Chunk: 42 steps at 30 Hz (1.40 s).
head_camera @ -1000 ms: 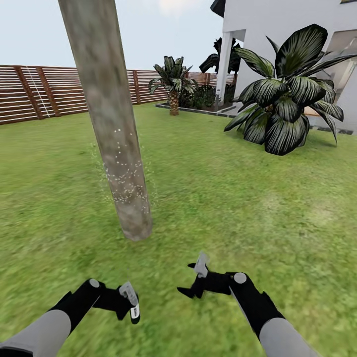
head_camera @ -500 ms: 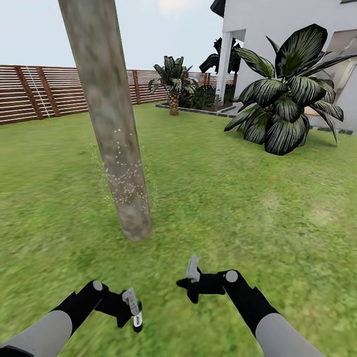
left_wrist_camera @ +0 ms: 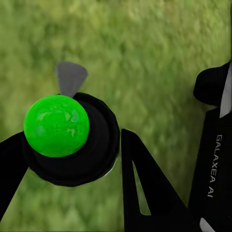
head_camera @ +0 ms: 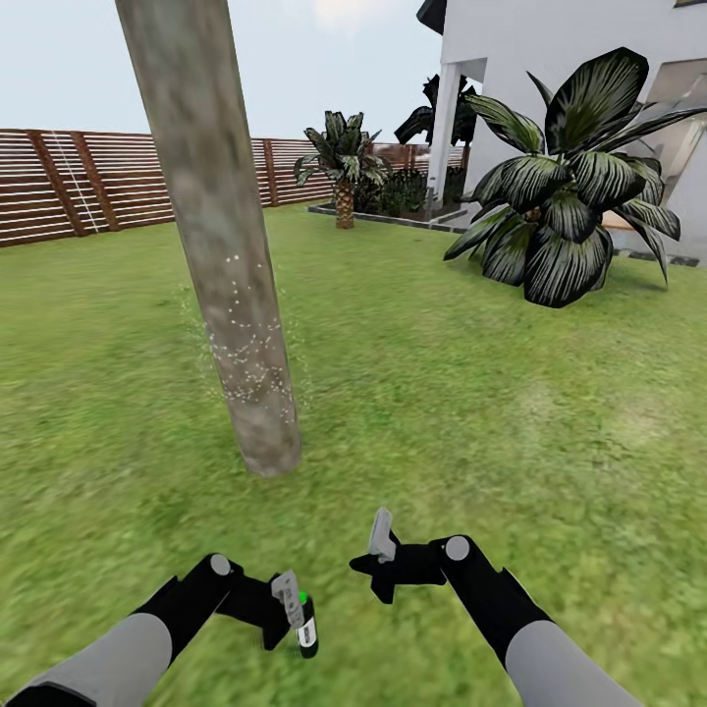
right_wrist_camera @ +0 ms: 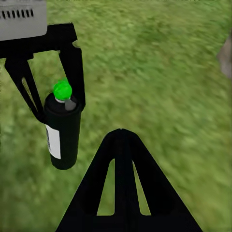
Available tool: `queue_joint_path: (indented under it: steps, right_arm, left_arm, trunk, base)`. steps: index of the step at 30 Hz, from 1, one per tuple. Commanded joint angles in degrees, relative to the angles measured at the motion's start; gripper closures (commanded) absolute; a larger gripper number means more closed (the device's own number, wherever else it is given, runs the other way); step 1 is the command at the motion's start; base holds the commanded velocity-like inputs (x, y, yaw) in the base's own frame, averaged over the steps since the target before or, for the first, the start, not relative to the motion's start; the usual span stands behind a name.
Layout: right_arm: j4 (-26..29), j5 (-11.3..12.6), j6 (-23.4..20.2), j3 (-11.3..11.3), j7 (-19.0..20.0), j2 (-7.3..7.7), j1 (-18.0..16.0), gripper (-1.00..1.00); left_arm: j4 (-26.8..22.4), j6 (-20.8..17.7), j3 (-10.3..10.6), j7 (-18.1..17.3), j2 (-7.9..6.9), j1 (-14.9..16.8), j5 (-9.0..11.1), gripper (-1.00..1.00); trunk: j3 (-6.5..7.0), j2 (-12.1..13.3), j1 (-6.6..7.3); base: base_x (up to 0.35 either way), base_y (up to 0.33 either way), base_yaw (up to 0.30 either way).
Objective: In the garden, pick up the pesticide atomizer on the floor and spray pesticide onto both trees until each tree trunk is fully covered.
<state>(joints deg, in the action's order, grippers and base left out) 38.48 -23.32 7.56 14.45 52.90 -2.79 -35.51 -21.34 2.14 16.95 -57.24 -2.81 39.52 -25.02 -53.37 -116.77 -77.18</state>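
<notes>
The pesticide atomizer (head_camera: 307, 628), a small dark bottle with a white label and a bright green top, hangs upright low over the grass in my left gripper (head_camera: 298, 621), which is shut on it. The left wrist view looks down on its green cap (left_wrist_camera: 56, 125) between the black fingers. In the right wrist view the atomizer (right_wrist_camera: 63, 137) sits in the left gripper (right_wrist_camera: 58, 108). My right gripper (head_camera: 379, 564) stands shut and empty just to the right of it. Ahead rises a thick mottled tree trunk (head_camera: 211, 216), with pesticide (head_camera: 245, 363) specks on its lower part.
Lawn (head_camera: 462, 412) spreads all around. A brown slat fence (head_camera: 79, 182) closes the back left. A large dark-leaved bush (head_camera: 570, 196) and a white house (head_camera: 550, 59) stand at the right, and a small palm (head_camera: 344, 162) stands farther back.
My left gripper has moved right toward the right gripper, and the atomizer's green top now shows in it. The right gripper dropped a little and shifted left.
</notes>
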Motion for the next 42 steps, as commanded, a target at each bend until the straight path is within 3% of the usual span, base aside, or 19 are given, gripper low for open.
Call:
queue_joint_path:
  steps: [1, 16, 22, 27, 42]
  right_arm:
    - [-0.03, 0.02, 0.01, 0.02, 0.00, -0.01, 0.00, 1.00]
    - [-0.17, 0.03, 0.08, 0.14, 0.01, -0.28, 0.00, 1.00]
    - [-0.16, 0.03, 0.08, 2.35, 0.01, -0.28, 0.00, 1.00]
    - [-0.16, 0.03, 0.08, 2.42, 0.01, -0.28, 0.00, 1.00]
    - [-0.16, 0.06, 0.08, 2.42, 0.01, -0.28, 0.00, 1.00]
  left_arm:
    - [-0.01, -0.03, 0.02, 0.01, 0.25, 0.02, -0.03, 1.00]
    - [-1.99, -0.65, -0.29, 0.99, 2.42, 0.63, 0.35, 1.00]
    - [-2.30, -0.64, -0.42, 1.25, 3.13, 0.64, 0.24, 1.00]
    - [-2.30, -0.54, -0.54, 1.17, 3.22, 0.56, 0.49, 1.00]
    - [-2.70, -0.41, -0.60, 1.05, 5.29, 0.69, 0.76, 1.00]
  trunk:
    - [0.00, 0.00, 0.00]
    - [0.00, 0.00, 0.00]
    - [0.00, 0.00, 0.00]
    - [0.00, 0.00, 0.00]
    - [0.00, 0.00, 0.00]
  base:
    - [0.000, 0.000, 0.000]
    - [0.000, 0.000, 0.000]
    - [0.000, 0.000, 0.000]
    - [0.000, 0.000, 0.000]
    - [0.000, 0.000, 0.000]
